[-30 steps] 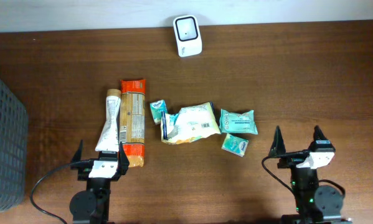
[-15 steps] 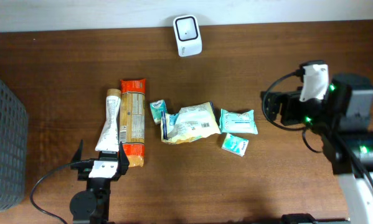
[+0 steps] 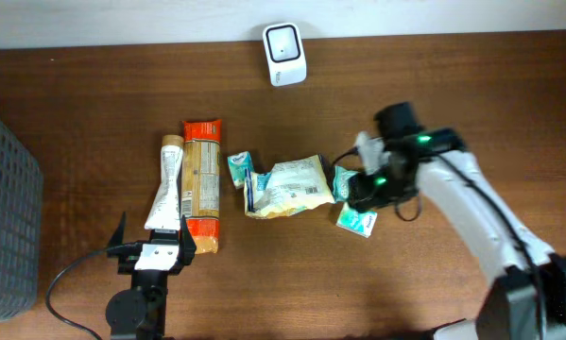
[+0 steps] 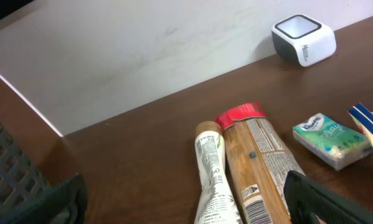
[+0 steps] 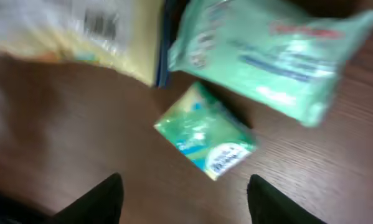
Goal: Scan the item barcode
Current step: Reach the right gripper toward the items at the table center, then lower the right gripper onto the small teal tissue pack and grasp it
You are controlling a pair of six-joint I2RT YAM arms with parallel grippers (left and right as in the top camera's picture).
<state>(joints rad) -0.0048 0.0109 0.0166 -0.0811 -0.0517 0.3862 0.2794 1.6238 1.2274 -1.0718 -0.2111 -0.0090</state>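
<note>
Several packaged items lie mid-table: a white tube (image 3: pixel 167 184), an orange-ended brown pack (image 3: pixel 202 186), a small teal pack (image 3: pixel 239 168), a white and yellow bag (image 3: pixel 292 186), a teal wipes pack (image 3: pixel 375 176) and a small green tissue pack (image 3: pixel 356 219). The white scanner (image 3: pixel 284 42) stands at the far edge. My right gripper (image 3: pixel 361 192) hovers over the wipes pack. In the right wrist view it (image 5: pixel 185 186) is open and empty, with the tissue pack (image 5: pixel 205 140) just beyond its fingertips. My left gripper (image 3: pixel 150 247) rests open near the front edge, the tube (image 4: pixel 211 168) ahead of it.
A grey slatted basket (image 3: pixel 4 208) stands at the left edge of the table. The left wrist view shows the scanner (image 4: pixel 303 38) far right by the pale wall, and the brown pack's (image 4: pixel 261 162) barcode faces up.
My right arm has swung from its rest at the front right up and across to hover over the teal packs, its jaws narrower than before. The left arm has not moved.
</note>
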